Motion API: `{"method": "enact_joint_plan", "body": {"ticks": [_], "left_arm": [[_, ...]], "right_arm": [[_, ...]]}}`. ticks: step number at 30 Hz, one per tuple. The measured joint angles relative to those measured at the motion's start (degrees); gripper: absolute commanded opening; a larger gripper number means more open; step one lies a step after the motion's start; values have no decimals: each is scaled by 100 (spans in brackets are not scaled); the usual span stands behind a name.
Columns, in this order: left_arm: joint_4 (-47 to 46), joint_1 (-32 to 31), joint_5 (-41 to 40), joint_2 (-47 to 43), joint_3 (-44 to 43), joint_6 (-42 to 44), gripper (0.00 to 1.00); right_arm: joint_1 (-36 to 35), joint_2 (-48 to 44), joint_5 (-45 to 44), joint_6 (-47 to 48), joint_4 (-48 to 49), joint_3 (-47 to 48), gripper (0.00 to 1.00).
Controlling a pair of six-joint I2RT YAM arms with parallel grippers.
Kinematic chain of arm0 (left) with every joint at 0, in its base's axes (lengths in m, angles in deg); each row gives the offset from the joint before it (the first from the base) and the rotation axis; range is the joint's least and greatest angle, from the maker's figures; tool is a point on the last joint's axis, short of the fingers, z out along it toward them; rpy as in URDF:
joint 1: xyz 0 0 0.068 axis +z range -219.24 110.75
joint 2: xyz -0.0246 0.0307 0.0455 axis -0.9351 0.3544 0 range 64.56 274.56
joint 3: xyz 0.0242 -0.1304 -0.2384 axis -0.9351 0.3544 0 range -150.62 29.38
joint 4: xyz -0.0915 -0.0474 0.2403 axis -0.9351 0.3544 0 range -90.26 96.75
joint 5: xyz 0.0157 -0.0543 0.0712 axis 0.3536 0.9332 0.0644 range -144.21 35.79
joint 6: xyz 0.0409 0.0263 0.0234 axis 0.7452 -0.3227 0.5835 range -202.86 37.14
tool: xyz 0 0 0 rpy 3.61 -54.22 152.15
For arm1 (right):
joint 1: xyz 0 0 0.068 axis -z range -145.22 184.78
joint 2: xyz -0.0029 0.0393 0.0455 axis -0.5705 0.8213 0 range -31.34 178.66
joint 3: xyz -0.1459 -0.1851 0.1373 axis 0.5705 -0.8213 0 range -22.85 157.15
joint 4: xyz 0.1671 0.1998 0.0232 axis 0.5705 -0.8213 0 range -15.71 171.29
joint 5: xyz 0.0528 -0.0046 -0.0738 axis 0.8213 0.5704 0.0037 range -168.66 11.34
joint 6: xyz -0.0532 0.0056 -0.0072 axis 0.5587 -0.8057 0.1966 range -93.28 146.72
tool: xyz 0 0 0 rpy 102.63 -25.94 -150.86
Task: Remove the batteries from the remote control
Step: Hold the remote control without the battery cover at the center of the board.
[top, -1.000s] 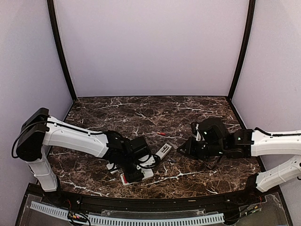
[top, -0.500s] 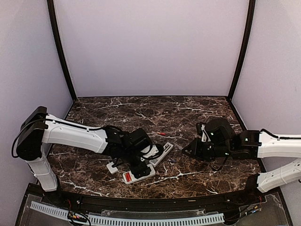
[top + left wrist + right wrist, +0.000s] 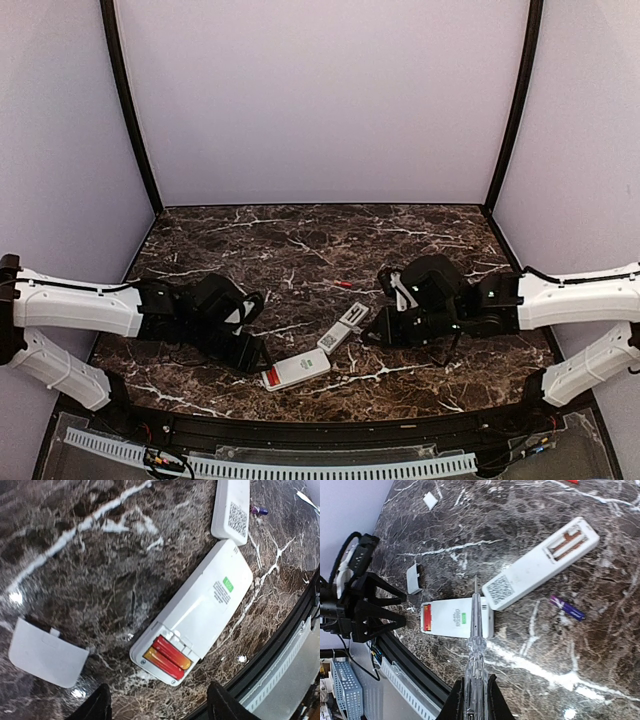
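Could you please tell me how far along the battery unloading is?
Done: the narrow remote looks emptied, with a purple battery loose beside it. In hand: the right gripper holds a clear tool pointing toward the wide remote, whose cover is off. Left: two red batteries sit in its bay.

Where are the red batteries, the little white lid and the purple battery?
red batteries (image 3: 171,654): left wrist view, on the middle of the redder cell.
little white lid (image 3: 46,652): left wrist view, on the middle of its flat face.
purple battery (image 3: 567,608): right wrist view, on the middle of its body.
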Motion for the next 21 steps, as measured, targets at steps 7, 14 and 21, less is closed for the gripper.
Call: {"method": "enact_joint_plan", "body": {"ticks": [7,14,21], "left_arm": [[-452,57,638,46,426,-944,52],[-723,94,811,352,431,-1134,40],[-813,101,828,461,505,-1202,34]], "right_arm": [[-485,1128,219,251,90,933,0],[-750,1908,634,389,96,1488,0],[-916,2369,879,444,-229,1998,0]]}}
